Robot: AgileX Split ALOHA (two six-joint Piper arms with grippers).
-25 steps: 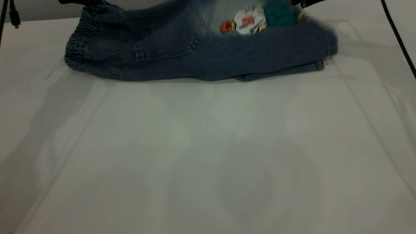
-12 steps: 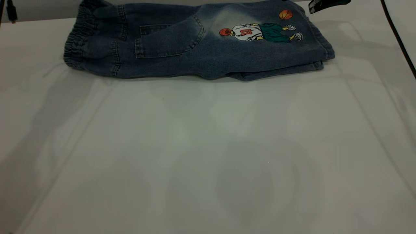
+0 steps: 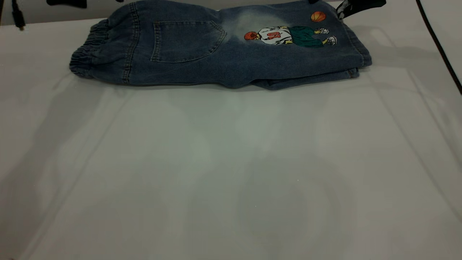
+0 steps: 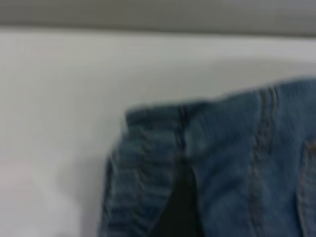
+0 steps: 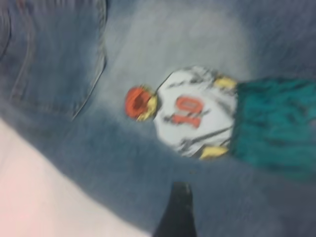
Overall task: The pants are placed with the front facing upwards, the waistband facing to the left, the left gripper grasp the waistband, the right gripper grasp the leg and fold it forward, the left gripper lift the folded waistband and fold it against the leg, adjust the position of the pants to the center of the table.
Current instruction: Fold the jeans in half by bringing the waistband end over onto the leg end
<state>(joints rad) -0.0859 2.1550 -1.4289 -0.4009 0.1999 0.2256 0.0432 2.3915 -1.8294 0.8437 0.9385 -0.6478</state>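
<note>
The pants (image 3: 223, 61) lie folded in half lengthwise along the far edge of the table (image 3: 231, 162). The back side faces up, showing the patch pocket (image 3: 186, 39) and the basketball-player print (image 3: 288, 35). The waistband (image 3: 85, 54) is at the left end and lies flat. My left gripper (image 3: 66, 3) hovers just beyond the waistband (image 4: 143, 163), open and holding nothing. My right gripper (image 3: 355, 5) is open above the far right corner of the leg end. One of its dark fingers (image 5: 177, 207) shows over the denim near the print (image 5: 197, 113).
A dark cable (image 3: 16, 14) hangs at the far left and another cable (image 3: 438, 43) runs down the right side. The white tabletop stretches wide in front of the pants.
The upper leg has been laid down over the lower one. The bunched, lifted waistband has dropped and flattened, and my left gripper has let it go.
</note>
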